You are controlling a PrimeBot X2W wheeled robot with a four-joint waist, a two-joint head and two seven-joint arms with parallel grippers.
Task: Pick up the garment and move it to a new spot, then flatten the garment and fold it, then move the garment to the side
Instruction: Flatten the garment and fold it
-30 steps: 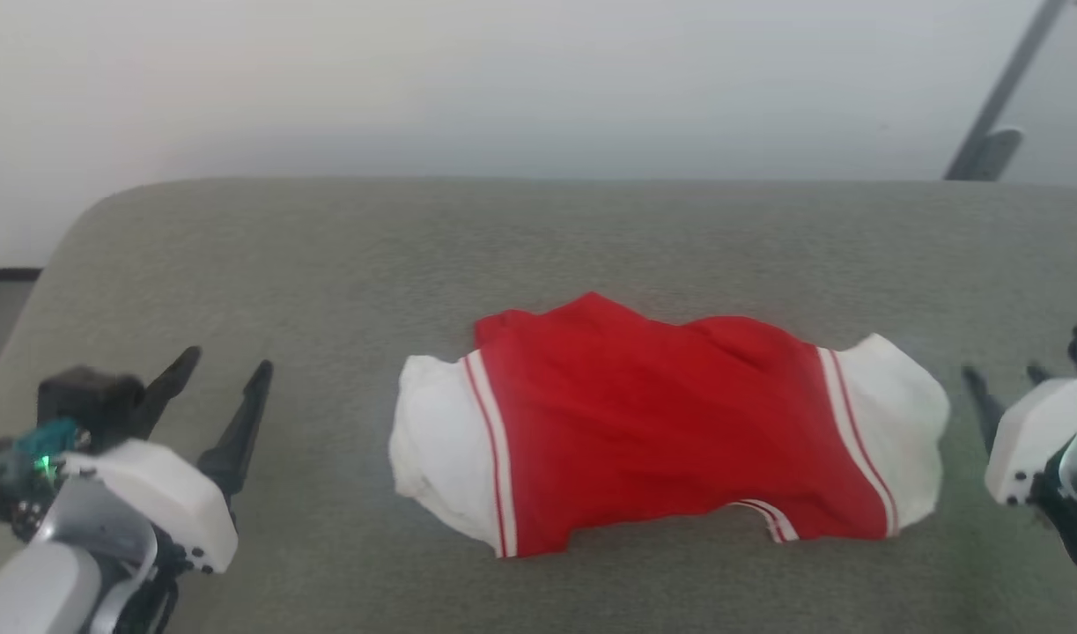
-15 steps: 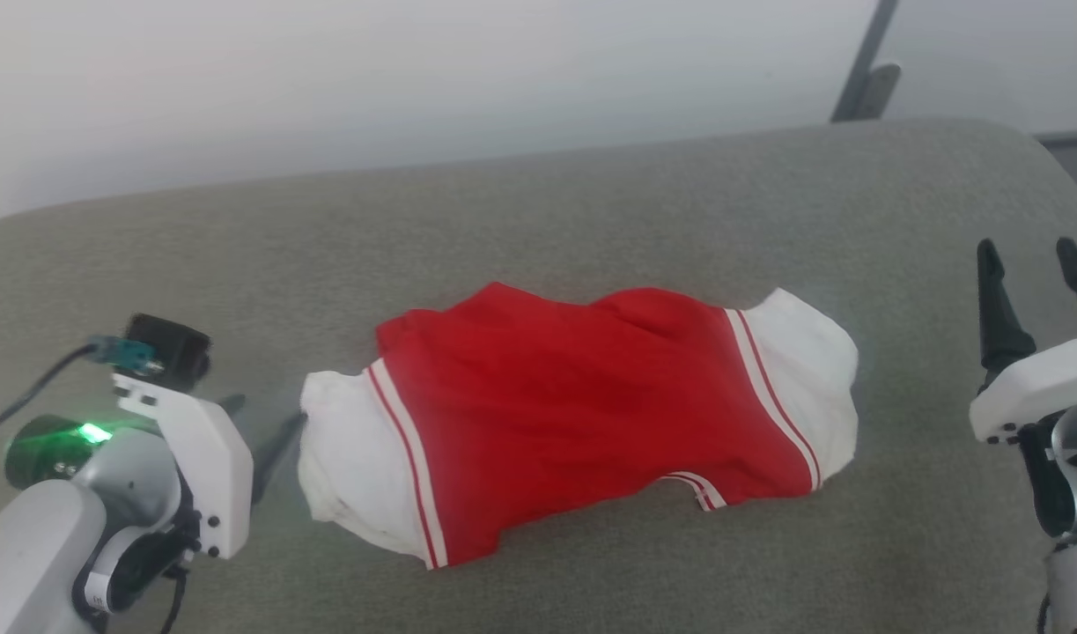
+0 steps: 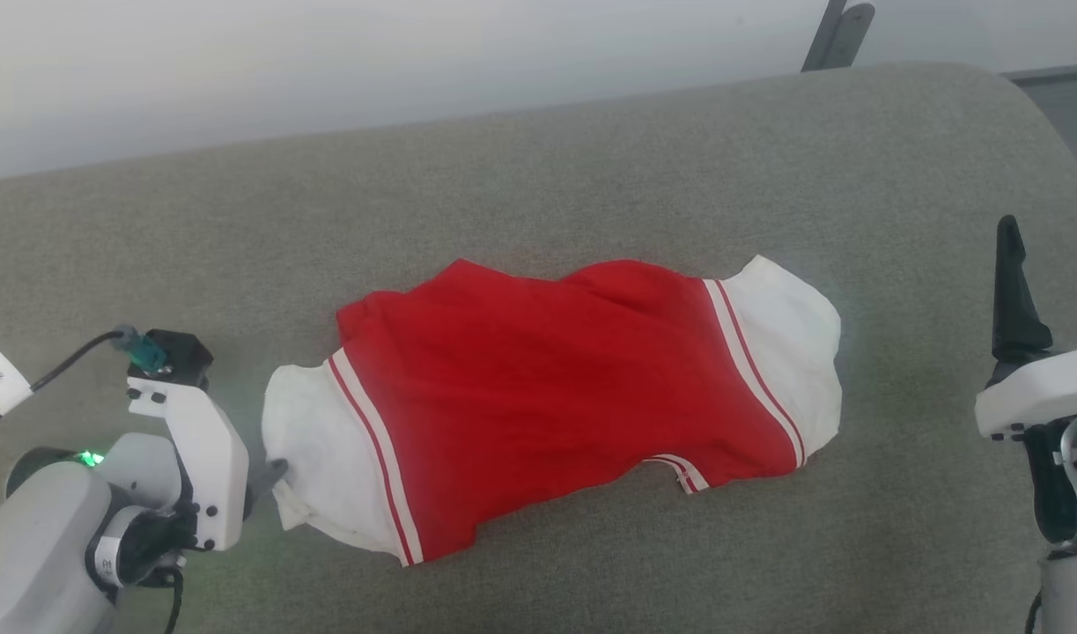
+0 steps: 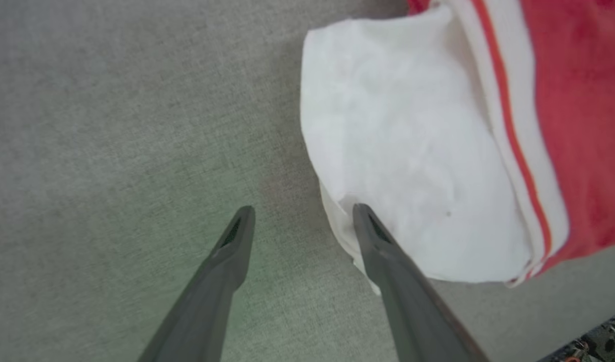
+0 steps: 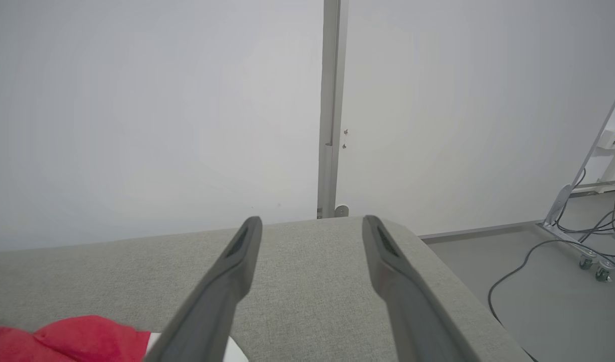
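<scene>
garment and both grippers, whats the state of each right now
garment: lying rumpled on the grey cushion, not held
left gripper: open, one fingertip at the garment's white end, gripping nothing
right gripper: open, empty, off to the garment's side

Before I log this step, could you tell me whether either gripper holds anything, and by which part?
Nothing is held. The left gripper stands open at the white sleeve of the garment; the right gripper is open.
</scene>
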